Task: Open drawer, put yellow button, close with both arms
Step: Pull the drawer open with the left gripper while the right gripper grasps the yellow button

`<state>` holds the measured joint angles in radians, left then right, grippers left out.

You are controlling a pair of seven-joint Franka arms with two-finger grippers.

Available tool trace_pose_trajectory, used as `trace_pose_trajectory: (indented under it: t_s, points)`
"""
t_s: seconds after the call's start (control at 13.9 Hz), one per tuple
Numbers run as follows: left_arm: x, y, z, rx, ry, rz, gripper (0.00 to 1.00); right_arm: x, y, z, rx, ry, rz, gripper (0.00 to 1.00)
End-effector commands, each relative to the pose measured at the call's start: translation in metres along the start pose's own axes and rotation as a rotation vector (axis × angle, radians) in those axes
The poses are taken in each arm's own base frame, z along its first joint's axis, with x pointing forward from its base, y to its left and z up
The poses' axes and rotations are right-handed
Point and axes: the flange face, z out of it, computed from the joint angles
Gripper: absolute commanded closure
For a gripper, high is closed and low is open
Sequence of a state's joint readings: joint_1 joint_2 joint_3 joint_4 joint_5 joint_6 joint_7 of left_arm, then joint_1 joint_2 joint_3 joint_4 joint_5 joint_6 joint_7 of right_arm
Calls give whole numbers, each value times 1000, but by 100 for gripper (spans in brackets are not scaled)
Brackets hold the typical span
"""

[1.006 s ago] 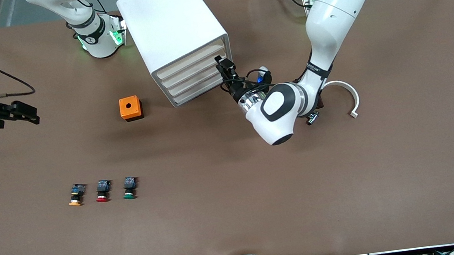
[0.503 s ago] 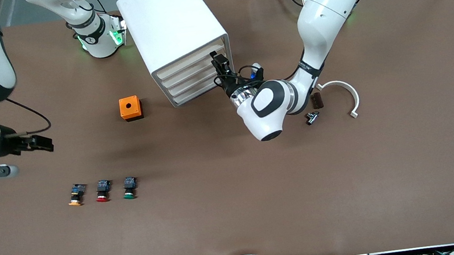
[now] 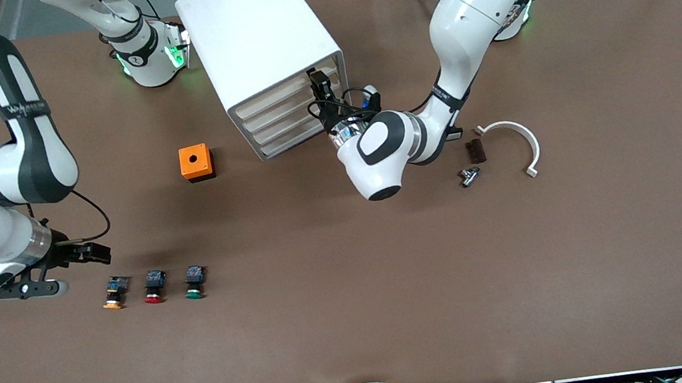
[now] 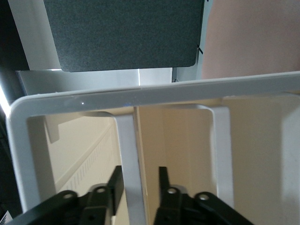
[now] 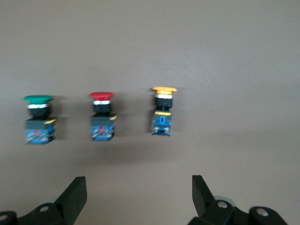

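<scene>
Left black two-finger gripper (image 4: 138, 180) straddles the top cream drawer's (image 3: 277, 93) handle, narrowly parted; wide-open, empty right gripper (image 5: 136, 197) hovers near the small yellow-capped push-button (image 5: 163, 111)

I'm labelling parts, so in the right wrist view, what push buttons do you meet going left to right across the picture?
Green-capped push button with black body → red-capped push button with black body → yellow-capped push button with blue rear block.
</scene>
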<state>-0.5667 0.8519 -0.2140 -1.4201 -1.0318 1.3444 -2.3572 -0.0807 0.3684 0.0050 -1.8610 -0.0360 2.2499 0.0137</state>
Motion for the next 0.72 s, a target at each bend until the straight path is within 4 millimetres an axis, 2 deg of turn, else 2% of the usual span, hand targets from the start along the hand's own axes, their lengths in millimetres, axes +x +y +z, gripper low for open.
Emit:
trace_pose_trajectory:
  t_s: [0.0,0.14,0.29,0.5,0.65]
  points:
    - [-7,0,3,11,-11,-10,76,7,19,50,13,14,40,1]
    - [-7,0,2,12,-12,4,78,10,23,77,19,26,52,1]
    - [-6,2,3,15,-11,-6,86,11,24,99,38,37,75,2]
    - [-5,0,-6,27,-40,-9,93,14,24,119,51,46,92,3]
    - [-5,-2,-12,31,-55,-7,94,21,25,131,56,45,100,8]
